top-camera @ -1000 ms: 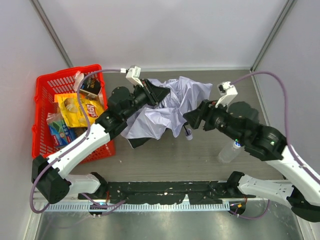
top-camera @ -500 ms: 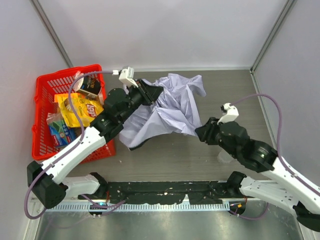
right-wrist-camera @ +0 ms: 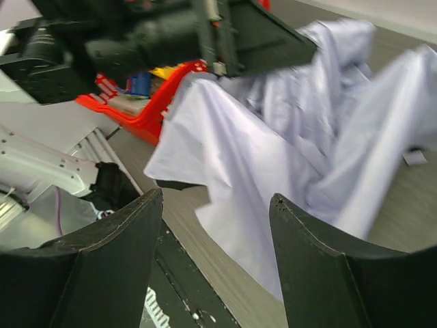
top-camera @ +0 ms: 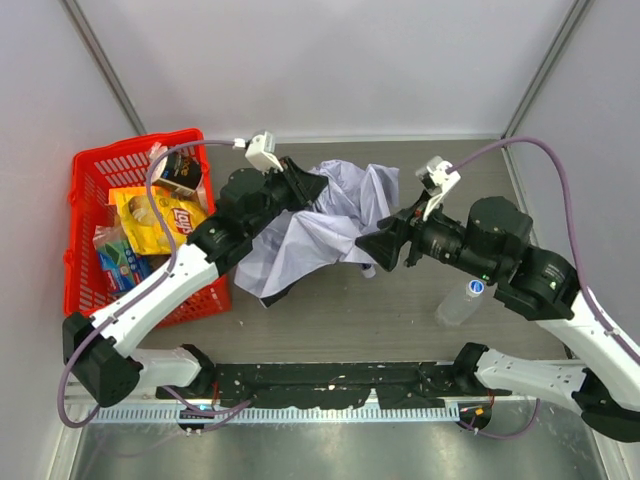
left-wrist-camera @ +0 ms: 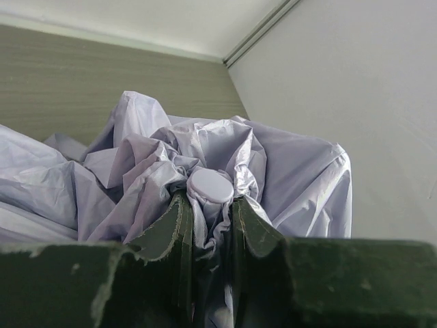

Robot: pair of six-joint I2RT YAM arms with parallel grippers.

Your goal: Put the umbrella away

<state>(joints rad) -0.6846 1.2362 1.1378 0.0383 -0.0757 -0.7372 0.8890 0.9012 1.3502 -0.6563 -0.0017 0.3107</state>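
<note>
- The red basket (top-camera: 95, 190) at the far left is being filled by snack packs only, with a yellow chip bag (top-camera: 165, 220) on top. No part of the umbrella is being stored in it.
- The left gripper (left-wrist-camera: 208, 205) is being used as the anchor. In the left wrist view its jaws are being squeezed almost together on a wad of fabric, right under the round cap (left-wrist-camera: 210, 186) at the canopy's peak.
- The umbrella (top-camera: 330, 225) is being held in a crumpled heap above the table (top-camera: 330, 330), just right of the basket and between the two grippers.
- The canopy is being left loose and spread out, not rolled or strapped. The shaft and all but the handle's end are being hidden by the folds. Something dark is poking out at the near left edge, but what it is can't be told.
- So, as a guess, the job is barely being started: nothing is gathered or wrapped, and nothing is stowed. Where it's meant to end up isn't being shown either.
- The right gripper (right-wrist-camera: 215, 198) is being held part open with nothing in it, pointed at the near right side of the canopy. Whether fabric is being touched yet can't be told.
- Probably that loose side is being lined up for a grab, so the cloth can be bunched in.
- A clear bottle (top-camera: 462, 303) with a blue cap is being left standing under the right arm, apart from the fabric.
</note>
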